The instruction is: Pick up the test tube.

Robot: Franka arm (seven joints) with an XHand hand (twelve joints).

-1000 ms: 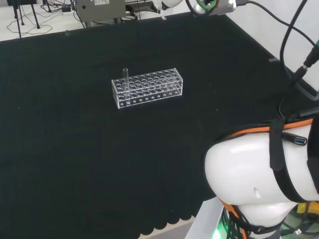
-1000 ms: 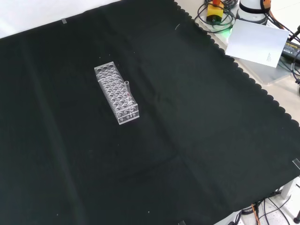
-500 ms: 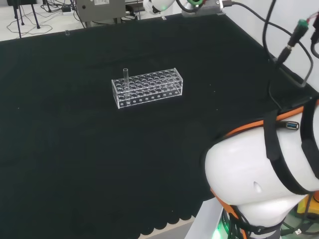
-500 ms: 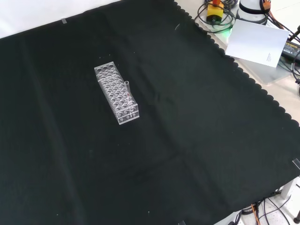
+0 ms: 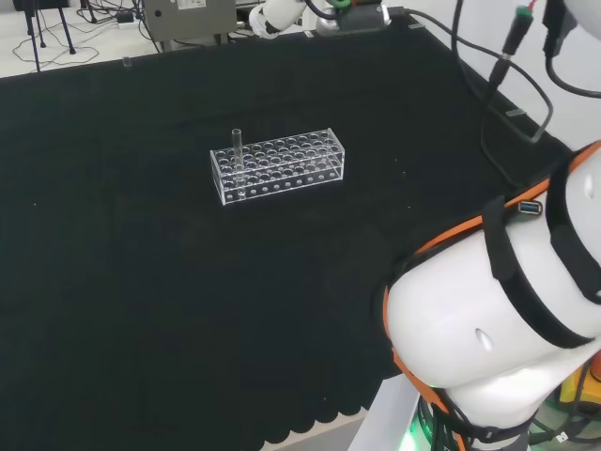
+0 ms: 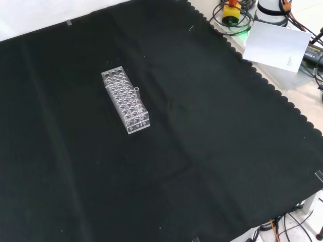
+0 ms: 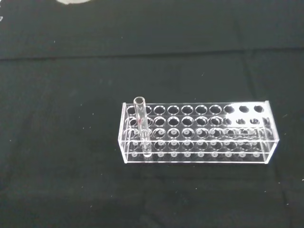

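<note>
A clear test tube (image 5: 238, 150) stands upright in the second hole from one end of a clear plastic rack (image 5: 282, 169) near the middle of the black cloth. The front view has the tube (image 6: 137, 97) near the rack's (image 6: 121, 91) closer end. Seen from the wrist, the tube (image 7: 141, 126) rises from the second hole from the left in the rack's front row, some way off from the camera, and the rack's other holes look empty. A blurred white bit of the hand (image 7: 73, 1) sits at that picture's edge.
The arm's big white link (image 5: 498, 329) with orange trim fills the head view's lower right, with black cables (image 5: 498, 85) hanging above it. Off the cloth's scalloped edge lie a white sheet (image 6: 277, 45) and a yellow and red button box (image 6: 231, 10).
In the head view the arm's white and green parts at the top edge have slid left, and the big link and cables have swung. Rack and tube have not moved.
</note>
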